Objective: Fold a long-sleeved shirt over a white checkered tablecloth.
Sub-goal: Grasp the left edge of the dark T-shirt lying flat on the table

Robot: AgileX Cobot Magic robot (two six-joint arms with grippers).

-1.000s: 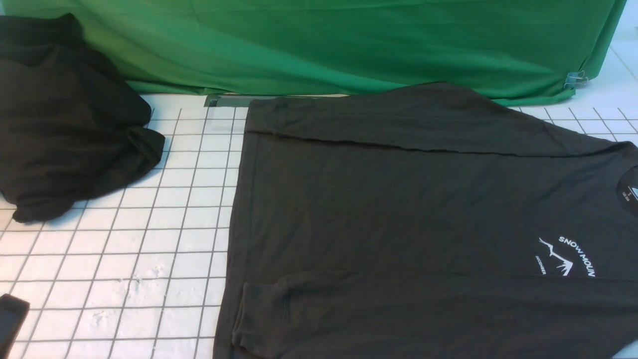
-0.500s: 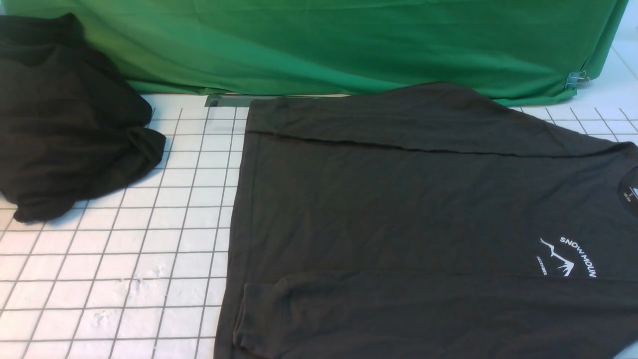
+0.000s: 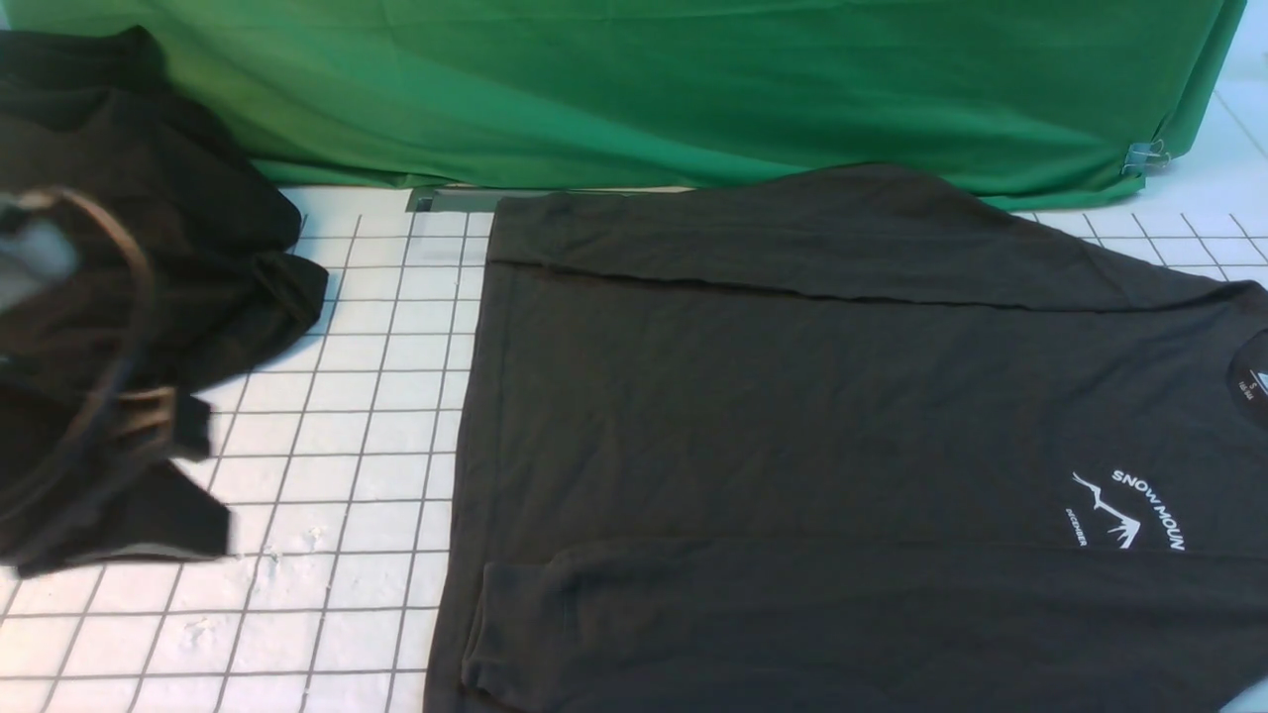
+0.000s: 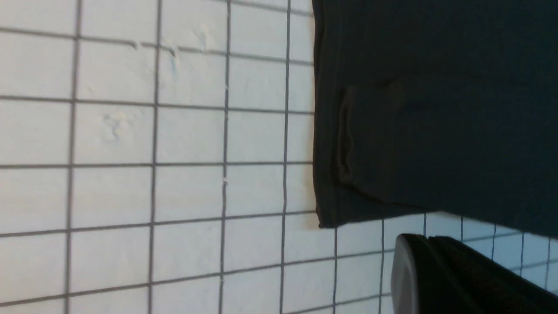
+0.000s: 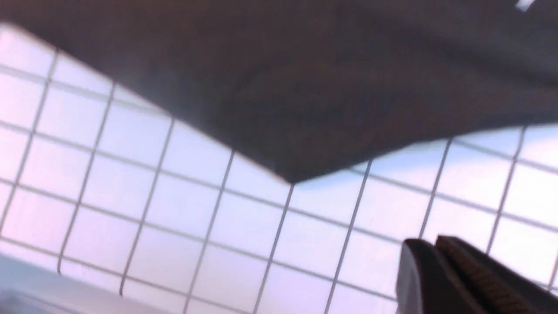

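the shirt (image 3: 842, 416) lies hem-leftward on the tablecloth (image 3: 337, 475), its near hem corner just beside the left fingers (image 4: 418, 274), seemingly closed and empty.

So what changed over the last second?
The left gripper, only a tip at the bottom-left corner earlier, has swung into view, blurred, in front of the lumpy black cloth. Nothing was grasped. The long-sleeved shirt, checkered tablecloth and green sheet stayed put.

Even bright light; motion-blurred left arm (image 3: 99, 396), soft right wrist view.
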